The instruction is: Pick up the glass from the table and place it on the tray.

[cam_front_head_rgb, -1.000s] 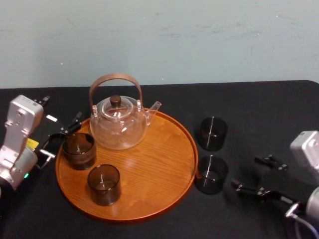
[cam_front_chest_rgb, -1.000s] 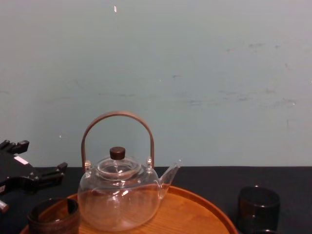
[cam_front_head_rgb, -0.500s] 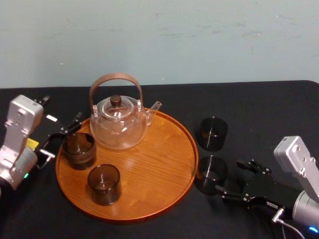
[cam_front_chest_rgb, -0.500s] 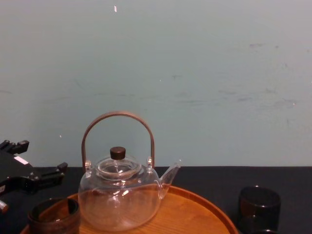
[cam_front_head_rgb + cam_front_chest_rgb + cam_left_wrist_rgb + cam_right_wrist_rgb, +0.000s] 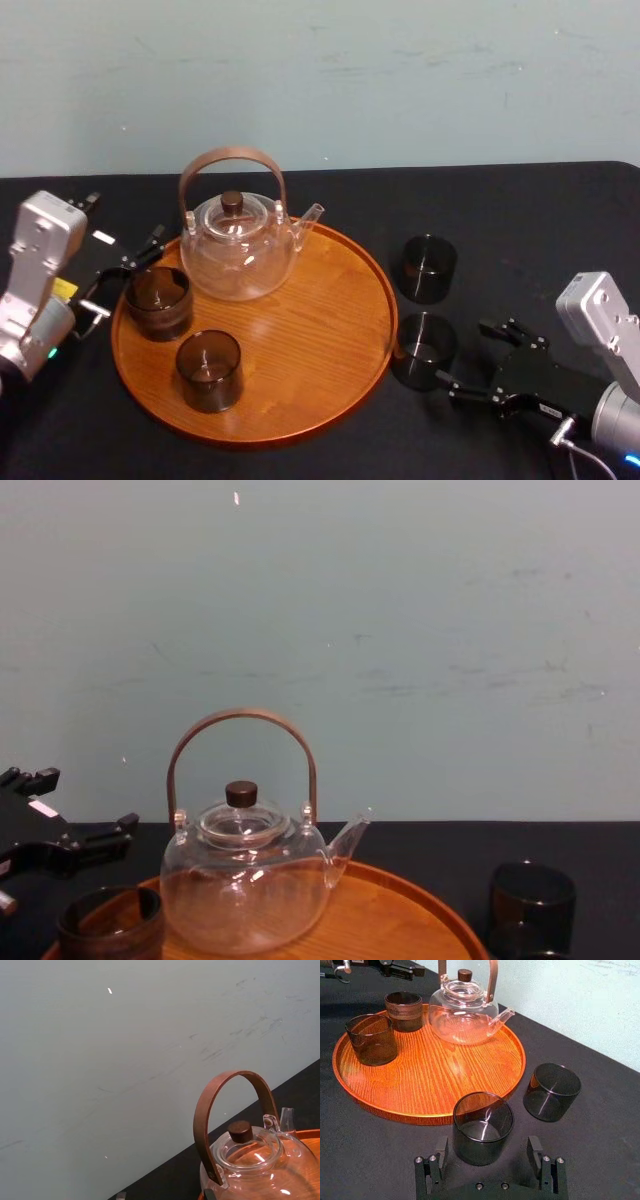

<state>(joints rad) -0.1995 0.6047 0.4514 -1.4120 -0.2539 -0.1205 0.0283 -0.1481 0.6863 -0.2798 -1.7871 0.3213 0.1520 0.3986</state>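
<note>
Two dark glasses stand on the black table right of the tray: a nearer one (image 5: 423, 350) (image 5: 482, 1127) and a farther one (image 5: 428, 268) (image 5: 551, 1091) (image 5: 530, 905). My right gripper (image 5: 465, 355) (image 5: 487, 1157) is open and level with the nearer glass. Its fingers (image 5: 440, 1152) flank the glass's near side, with a gap on each side. The round orange-brown tray (image 5: 330, 330) (image 5: 435, 1075) (image 5: 400, 920) carries a clear teapot (image 5: 238, 250) (image 5: 465, 1017) and two more glasses (image 5: 209, 370) (image 5: 158, 300). At the tray's left edge my left gripper (image 5: 122, 275) (image 5: 75, 845) rests open beside the brown-banded glass.
The teapot's tall brown handle (image 5: 225, 1105) rises above the tray's back left. Bare wood covers the tray's middle and right. Black tablecloth runs to the pale wall behind. The farther glass stands close behind the nearer one.
My right gripper has moved left up to the nearer glass, so its fingers now flank it. The left arm and all the glasses have stayed put.
</note>
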